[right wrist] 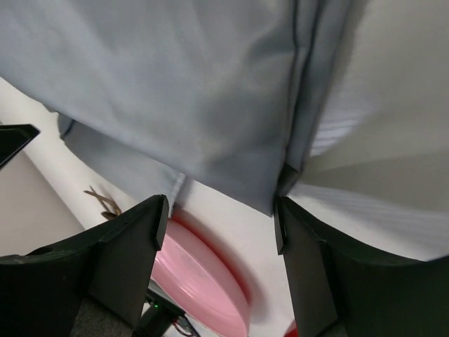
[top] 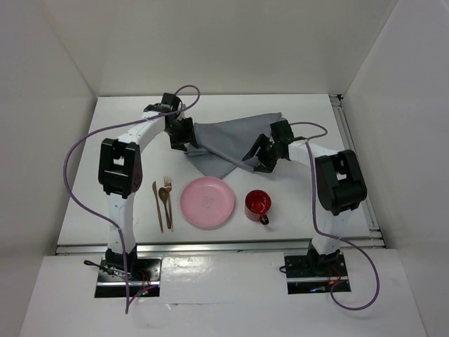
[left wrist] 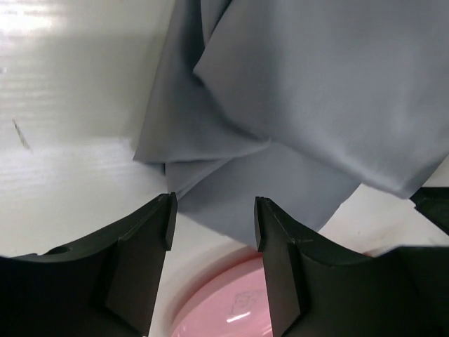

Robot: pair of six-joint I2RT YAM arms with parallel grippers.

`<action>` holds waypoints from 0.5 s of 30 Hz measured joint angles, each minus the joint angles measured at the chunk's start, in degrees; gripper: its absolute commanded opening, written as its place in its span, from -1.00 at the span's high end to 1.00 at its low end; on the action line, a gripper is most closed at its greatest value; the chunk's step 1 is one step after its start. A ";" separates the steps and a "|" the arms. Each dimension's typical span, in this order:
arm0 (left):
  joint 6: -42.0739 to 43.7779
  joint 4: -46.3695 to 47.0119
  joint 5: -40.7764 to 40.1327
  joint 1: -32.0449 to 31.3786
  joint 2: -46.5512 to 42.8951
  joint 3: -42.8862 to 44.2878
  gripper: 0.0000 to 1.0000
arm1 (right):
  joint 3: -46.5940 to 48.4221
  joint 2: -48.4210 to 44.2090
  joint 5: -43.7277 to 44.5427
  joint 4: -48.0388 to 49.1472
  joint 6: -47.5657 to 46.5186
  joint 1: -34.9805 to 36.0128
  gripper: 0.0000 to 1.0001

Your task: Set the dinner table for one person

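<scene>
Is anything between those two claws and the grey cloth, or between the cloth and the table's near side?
Nothing visible separates them: the left gripper and right gripper are right at the grey cloth, jaws apart. Towards the near side, a pink plate, copper-coloured cutlery and a red mug sit on the dinner table.

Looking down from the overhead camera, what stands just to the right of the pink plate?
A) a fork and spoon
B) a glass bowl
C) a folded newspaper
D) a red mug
D: the red mug stands right of the pink plate, while the cutlery lies on the plate's left.
</scene>
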 measured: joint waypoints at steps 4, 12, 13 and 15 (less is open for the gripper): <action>0.13 0.31 -0.72 -0.42 2.25 2.12 -0.26 | 0.02 0.79 -0.61 2.21 1.77 0.04 -0.37; 1.60 -1.14 -3.21 -1.95 5.51 6.47 -0.04 | 1.36 4.24 0.48 2.80 3.80 0.46 0.85; 1.75 -1.18 -3.43 -2.16 5.51 6.47 0.00 | 1.92 4.81 0.68 2.89 3.69 0.46 1.00; 1.99 -1.33 -3.85 -2.58 5.51 6.45 0.03 | 3.02 5.09 1.16 2.60 4.13 0.48 1.00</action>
